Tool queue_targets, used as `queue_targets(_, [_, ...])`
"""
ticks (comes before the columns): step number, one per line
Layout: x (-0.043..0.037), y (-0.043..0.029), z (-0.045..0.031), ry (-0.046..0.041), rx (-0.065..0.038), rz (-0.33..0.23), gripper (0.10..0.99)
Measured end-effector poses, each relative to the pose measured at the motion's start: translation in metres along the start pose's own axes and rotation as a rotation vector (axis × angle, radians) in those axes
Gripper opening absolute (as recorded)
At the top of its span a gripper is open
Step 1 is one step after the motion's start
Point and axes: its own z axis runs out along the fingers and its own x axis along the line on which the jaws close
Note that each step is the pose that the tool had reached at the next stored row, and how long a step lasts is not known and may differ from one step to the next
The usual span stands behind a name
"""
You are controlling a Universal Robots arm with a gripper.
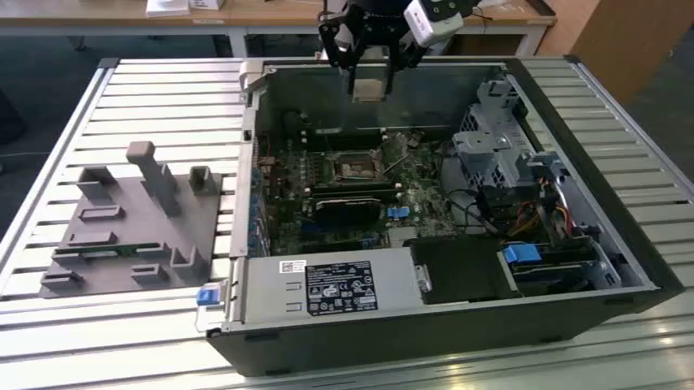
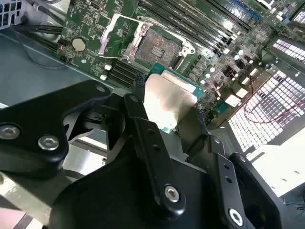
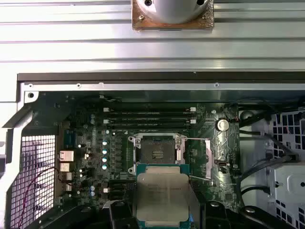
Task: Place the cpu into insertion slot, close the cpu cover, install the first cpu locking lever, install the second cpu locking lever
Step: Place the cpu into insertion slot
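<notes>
Holds the cpu (image 1: 368, 89) (image 2: 169, 99) (image 3: 162, 198) by two opposite edges, with the gripper (image 1: 369, 81) narrowed to just the chip's width and one black finger (image 2: 137, 82) pressed to each side. Carries it in the air, well above the insertion slot (image 1: 353, 167) and about straight over it. No long axis to report on a square chip. In the first wrist view, turns its pale metal face flat toward the camera, thin green border all round, sides parallel to the sides of the insertion slot (image 3: 156, 151). In the second wrist view, sits square between the finger pads, one edge nearest the slot (image 2: 155, 47). Nothing seated in the slot: dark contact field bare inside the silver rim. On the slot's side toward the coin battery (image 2: 78, 44), the cpu cover (image 2: 136, 38), swung back clear of the slot, green board showing through its cut-out centre. Along another side of the slot, close by, the long memory slots (image 3: 147, 117). Just beside the slot on its near side in the exterior view, a black card (image 1: 349, 207). Well apart from the slot toward the exterior view's right, the metal drive cage (image 1: 493, 154). Straight above the slot, open air up to the case's rim.
</notes>
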Motion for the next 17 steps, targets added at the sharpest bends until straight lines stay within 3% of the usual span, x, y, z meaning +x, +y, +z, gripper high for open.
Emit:
queue_targets(8, [0.0000,0.0000,0.0000,-0.0002,0.000,0.003,0.525])
queue_targets(17, [0.0000,-0.0001,0.0009,-0.0111,-0.002,0.124,0.525])
